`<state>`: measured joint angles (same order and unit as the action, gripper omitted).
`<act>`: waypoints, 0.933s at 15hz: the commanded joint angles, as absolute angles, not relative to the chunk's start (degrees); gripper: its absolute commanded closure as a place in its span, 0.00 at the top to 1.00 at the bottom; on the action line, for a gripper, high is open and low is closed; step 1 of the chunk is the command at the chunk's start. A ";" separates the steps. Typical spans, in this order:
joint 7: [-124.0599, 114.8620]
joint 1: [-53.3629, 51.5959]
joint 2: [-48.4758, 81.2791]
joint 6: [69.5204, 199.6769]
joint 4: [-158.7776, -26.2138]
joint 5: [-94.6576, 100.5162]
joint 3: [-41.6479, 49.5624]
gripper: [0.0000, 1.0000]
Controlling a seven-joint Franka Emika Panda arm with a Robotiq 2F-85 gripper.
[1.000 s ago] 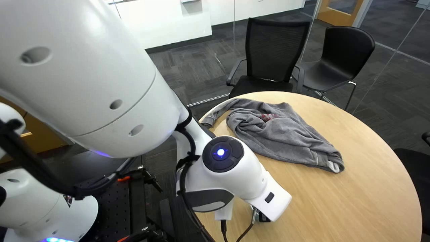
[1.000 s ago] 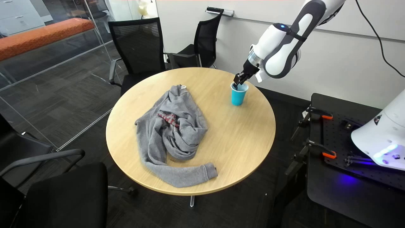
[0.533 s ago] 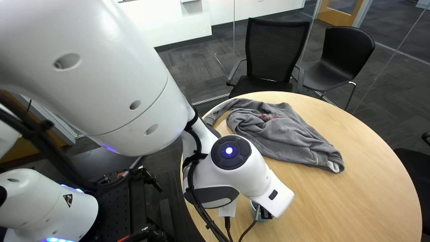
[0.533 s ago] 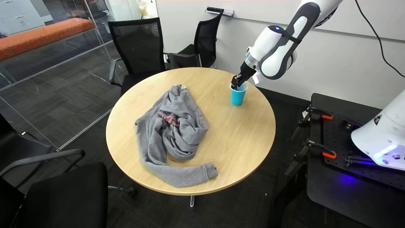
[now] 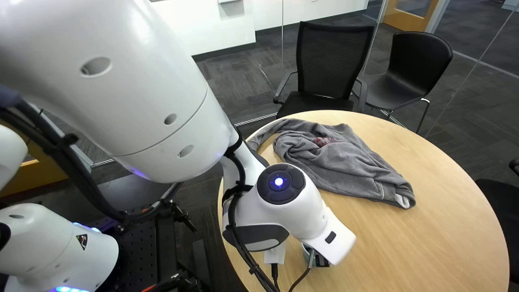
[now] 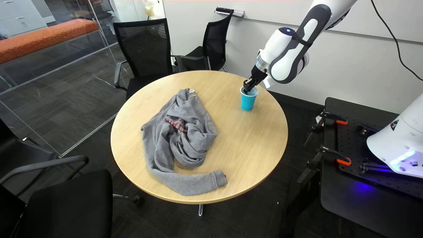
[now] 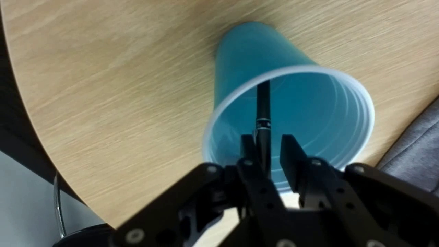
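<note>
A light-blue cup (image 7: 247,51) with a white rim stands on the round wooden table (image 6: 254,142). A dark pen (image 7: 263,99) with a thin banded ring leans inside it. My gripper (image 7: 267,137) reaches over the cup's mouth with the pen between its fingers. The left finger lies close against the pen; whether they touch I cannot tell. A gap shows between the pen and the right finger (image 7: 289,154), so the jaws are partly open. In an exterior view the fingertips dip to the cup's rim (image 6: 252,94); elsewhere the arm (image 5: 284,211) hides most of the cup.
A crumpled grey sweatshirt (image 6: 198,138) lies on the table beside the cup. Black chairs (image 5: 336,65) stand around it. A white wall (image 6: 347,59) is behind the arm. The robot base (image 6: 403,142) sits on a black stand with orange-tipped clamps (image 6: 342,122).
The arm has shifted a little leftward in the exterior view that shows the whole cup. The fingers have drawn closer together around the pen. The cup has barely moved.
</note>
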<state>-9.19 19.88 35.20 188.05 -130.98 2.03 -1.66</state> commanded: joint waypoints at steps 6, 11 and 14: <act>-7.39 14.32 33.95 186.60 -131.38 -1.21 2.57 0.03; -7.70 9.33 31.11 190.12 -135.50 -2.42 6.86 0.03; -7.23 7.30 28.48 192.86 -139.04 -3.20 8.58 0.03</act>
